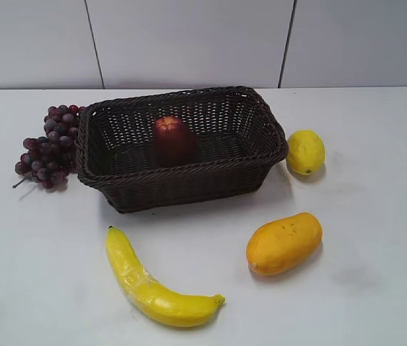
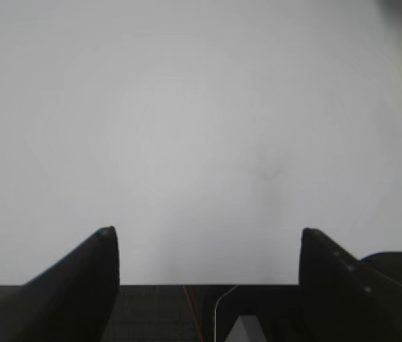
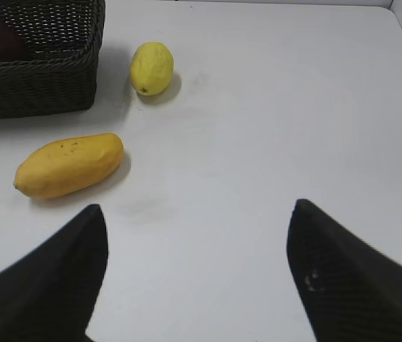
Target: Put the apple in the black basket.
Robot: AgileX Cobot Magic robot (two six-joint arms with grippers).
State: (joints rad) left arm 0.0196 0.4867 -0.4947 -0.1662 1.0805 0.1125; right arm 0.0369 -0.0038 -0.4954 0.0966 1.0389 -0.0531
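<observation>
Stood mid-table: large dark woven wicker basket (image 1: 182, 184), holding the dark maroon-red round apple (image 1: 173, 139) upright inside. Lay in front: long yellow banana (image 1: 153, 288), orange-yellow oval mango (image 1: 283, 243). Touched the basket's left side: purple-red grape bunch (image 1: 48, 148). Sat just right: small yellow lemon (image 1: 305, 151). Hovered empty, jaws wide apart: left gripper (image 2: 208, 246), right gripper (image 3: 197, 221).

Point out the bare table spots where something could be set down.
Widest free patch: right of the mango and lemon. Another lies front left, left of the banana, below the grapes. It is crowded around the black basket, which holds the apple: the grapes touch its left side, the lemon lies near its right corner.
</observation>
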